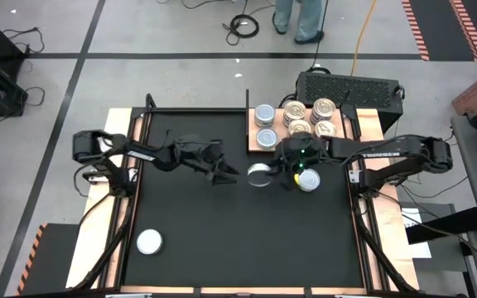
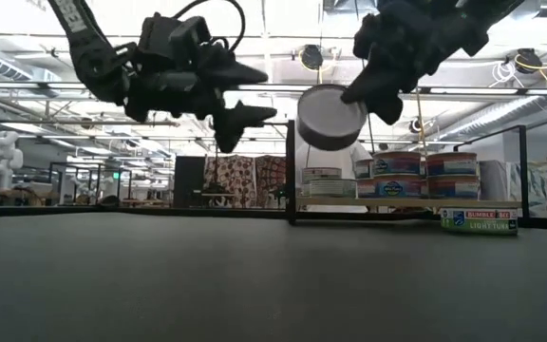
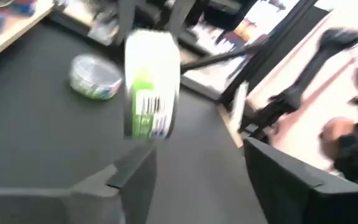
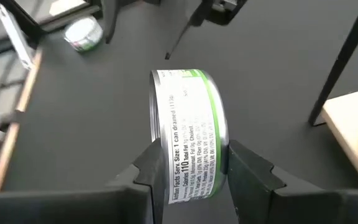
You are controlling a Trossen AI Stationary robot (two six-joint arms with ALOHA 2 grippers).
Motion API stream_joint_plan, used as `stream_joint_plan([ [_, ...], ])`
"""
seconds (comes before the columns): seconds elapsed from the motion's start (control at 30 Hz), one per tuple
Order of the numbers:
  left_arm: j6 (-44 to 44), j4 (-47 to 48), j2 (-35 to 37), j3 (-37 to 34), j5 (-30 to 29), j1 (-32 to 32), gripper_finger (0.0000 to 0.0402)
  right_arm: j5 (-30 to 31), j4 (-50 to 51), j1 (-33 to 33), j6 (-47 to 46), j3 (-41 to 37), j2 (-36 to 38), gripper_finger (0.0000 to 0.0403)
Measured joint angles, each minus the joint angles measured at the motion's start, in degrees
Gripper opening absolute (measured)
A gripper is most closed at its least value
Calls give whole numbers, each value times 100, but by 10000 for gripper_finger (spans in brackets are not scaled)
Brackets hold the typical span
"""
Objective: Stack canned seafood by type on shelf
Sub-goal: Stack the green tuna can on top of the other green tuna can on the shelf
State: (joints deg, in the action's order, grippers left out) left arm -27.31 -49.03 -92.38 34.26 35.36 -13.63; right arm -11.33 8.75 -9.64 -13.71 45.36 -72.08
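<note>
The big black mat-covered surface (image 1: 238, 215) lies well below the small round green-labelled tin (image 4: 188, 134) that the right tool (image 4: 188, 171) pinches on edge in mid-air. If that grip on the curved wall slips, I'd expect the tin to drop and roll. The light wooden shelf (image 1: 265, 146) stands near, already crowded with plain silvery tins (image 1: 264, 114) and gold-topped tins (image 1: 323, 108), whose stacks could be knocked. The left tool (image 1: 222, 174), fingers spread and empty, hovers just beside. One lone tin (image 1: 149, 242) waits at a far corner, another (image 1: 308, 181) under the right arm.
</note>
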Motion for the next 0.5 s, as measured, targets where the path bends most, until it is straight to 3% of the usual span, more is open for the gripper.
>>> stream_joint_plan([
  [0.2,-387,-733,-467,19,165,-13,290,-408,-46,-60,-403,0,64,125],
  [0.5,205,-757,-762,537,-213,184,297,-547,-87,-93,-533,0,61,125],
])
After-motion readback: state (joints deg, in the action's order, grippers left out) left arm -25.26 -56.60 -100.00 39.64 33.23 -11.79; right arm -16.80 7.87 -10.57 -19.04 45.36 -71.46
